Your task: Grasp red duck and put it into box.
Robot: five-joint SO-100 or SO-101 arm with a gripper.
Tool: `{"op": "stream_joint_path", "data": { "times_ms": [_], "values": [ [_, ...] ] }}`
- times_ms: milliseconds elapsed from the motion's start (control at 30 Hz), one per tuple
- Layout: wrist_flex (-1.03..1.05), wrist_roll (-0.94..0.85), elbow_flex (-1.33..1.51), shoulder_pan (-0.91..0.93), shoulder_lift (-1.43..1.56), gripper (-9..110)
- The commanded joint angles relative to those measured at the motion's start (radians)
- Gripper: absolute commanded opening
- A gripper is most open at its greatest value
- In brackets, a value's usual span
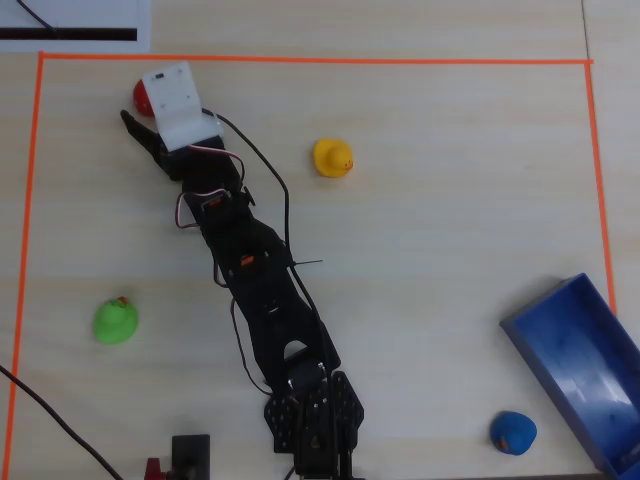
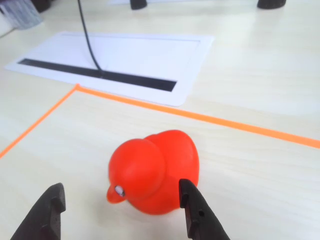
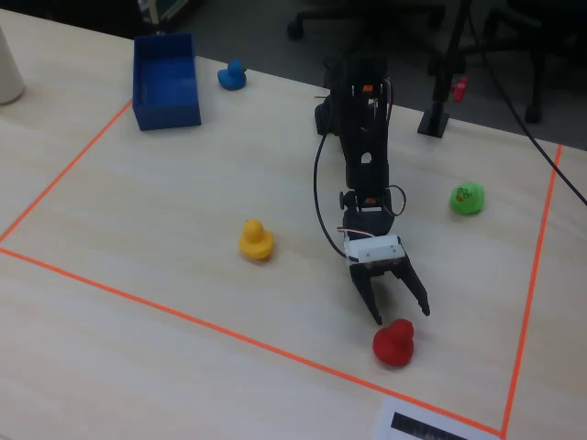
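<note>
The red duck point(image 2: 155, 171) sits on the table just ahead of my open gripper point(image 2: 122, 197), its beak pointing left in the wrist view. The right fingertip point(image 2: 190, 200) is beside the duck's body, the left one stands apart. In the fixed view the duck point(image 3: 394, 344) lies just beyond the gripper point(image 3: 400, 314), near the orange tape. In the overhead view the duck point(image 1: 142, 96) is mostly hidden under the white wrist block. The blue box point(image 1: 585, 365) stands at the lower right in the overhead view, and at the far left corner in the fixed view point(image 3: 165, 82).
A yellow duck point(image 1: 332, 158), a green duck point(image 1: 116, 321) and a blue duck point(image 1: 513, 431) lie on the table. Orange tape point(image 1: 300, 60) frames the work area. A white sheet with a black bar point(image 2: 120, 62) lies beyond the tape.
</note>
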Motion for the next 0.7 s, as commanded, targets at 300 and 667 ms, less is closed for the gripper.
{"op": "stream_joint_path", "data": {
  "times_ms": [300, 667],
  "values": [
    [0.126, 0.014, -0.299, -0.006, -0.114, 30],
    [0.127, 0.072, -0.308, 0.014, -0.095, 0]
  ]
}}
